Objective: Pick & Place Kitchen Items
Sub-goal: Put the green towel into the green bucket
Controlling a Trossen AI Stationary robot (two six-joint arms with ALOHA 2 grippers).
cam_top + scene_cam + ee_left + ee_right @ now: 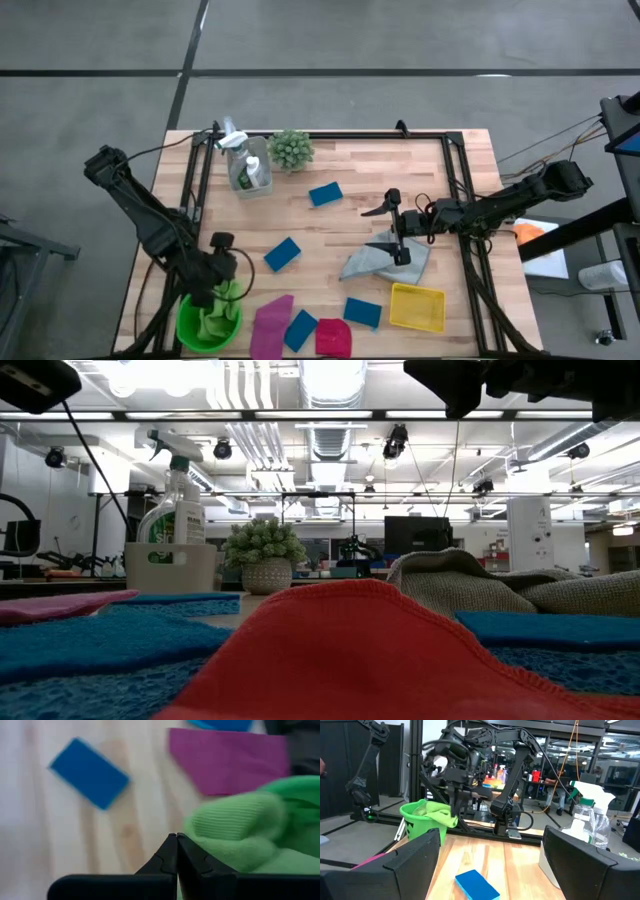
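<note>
High view: right gripper [398, 237] spread wide over the grey cloth [375, 262] lying mid-counter [450, 180]; soft, light, best pinched at a raised fold. Left gripper [205, 290] sits at the green bucket [190, 335] holding the green cloth [215, 318]. Left wrist view: fingers [172, 865] clenched, green cloth pinched between them. Right wrist view: a blue sponge [476, 885] lies ahead between its splayed fingers.

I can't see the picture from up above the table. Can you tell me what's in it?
Looking straight down on a wooden table, the left gripper is shut above a green bucket holding a green cloth, while the right gripper hangs open over a grey cloth. Around them lie blue sponges, a pink cloth, a red cloth, a yellow tray, a spray bottle and a small plant.
</note>
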